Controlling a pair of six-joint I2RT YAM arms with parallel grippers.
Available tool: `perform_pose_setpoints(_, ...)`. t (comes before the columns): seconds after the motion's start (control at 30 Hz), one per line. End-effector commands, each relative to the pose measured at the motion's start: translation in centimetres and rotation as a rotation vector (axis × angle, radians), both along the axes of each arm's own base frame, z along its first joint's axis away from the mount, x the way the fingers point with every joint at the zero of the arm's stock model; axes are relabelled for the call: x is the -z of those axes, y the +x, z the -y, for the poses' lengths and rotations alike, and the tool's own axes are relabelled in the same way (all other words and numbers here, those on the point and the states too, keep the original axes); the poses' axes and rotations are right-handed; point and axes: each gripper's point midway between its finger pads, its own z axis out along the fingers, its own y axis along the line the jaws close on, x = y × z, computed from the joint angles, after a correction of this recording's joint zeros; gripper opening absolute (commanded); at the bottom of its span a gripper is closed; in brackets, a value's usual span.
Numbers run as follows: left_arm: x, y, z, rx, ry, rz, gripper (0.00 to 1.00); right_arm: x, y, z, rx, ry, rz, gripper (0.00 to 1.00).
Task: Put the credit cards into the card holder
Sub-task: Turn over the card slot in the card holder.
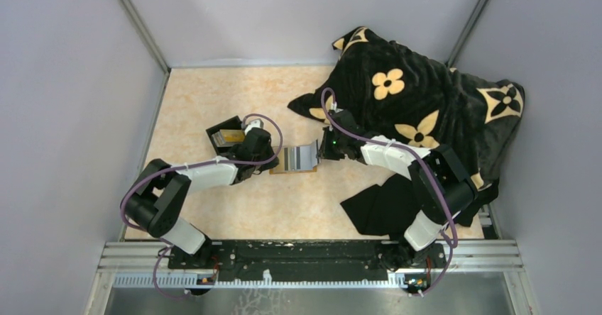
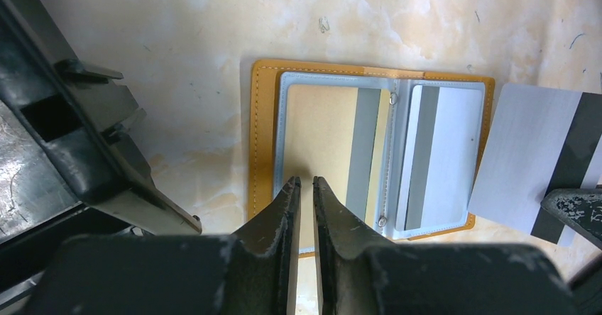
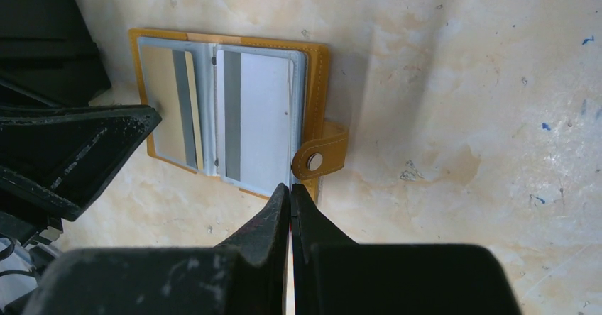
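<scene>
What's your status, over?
Left gripper nearly closed over open card holder. Right gripper shut on silver card. Gold card, another silver card pocketed. Black box beside, not obstructing.

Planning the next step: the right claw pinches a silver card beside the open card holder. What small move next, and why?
Probably ease the right claw left until the held card meets the card holder. The card hangs tilted at the holder's edge, not yet in. Both windows in view already show a gold card and a silver card, so aim for another slot.
</scene>
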Motion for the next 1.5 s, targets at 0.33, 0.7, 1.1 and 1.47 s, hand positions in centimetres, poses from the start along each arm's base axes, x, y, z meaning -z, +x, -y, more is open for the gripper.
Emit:
perform_pose_setpoints(0.33,2.53,-1.69,-1.12,0.0,0.077,-0.089,0.18,-1.98,0.98,0.06,0.011,0.024,0.064,0.0)
perform_pose_setpoints(0.7,2.49,-1.57,-1.03,0.002,0.078,-0.089,0.18,-1.95,1.0,0.03,0.005,0.019,0.061,0.0)
perform_pose_setpoints(1.1,2.64,-1.63,-1.08,0.003,0.085,-0.094,0.18,-1.86,1.02,0.24,0.008,0.005,0.061,0.0)
perform_pose_setpoints(1.47,2.97,-1.9,-1.23,0.0,0.086,-0.102,0.18,-1.86,0.99,0.3,0.009,0.008,0.06,0.0)
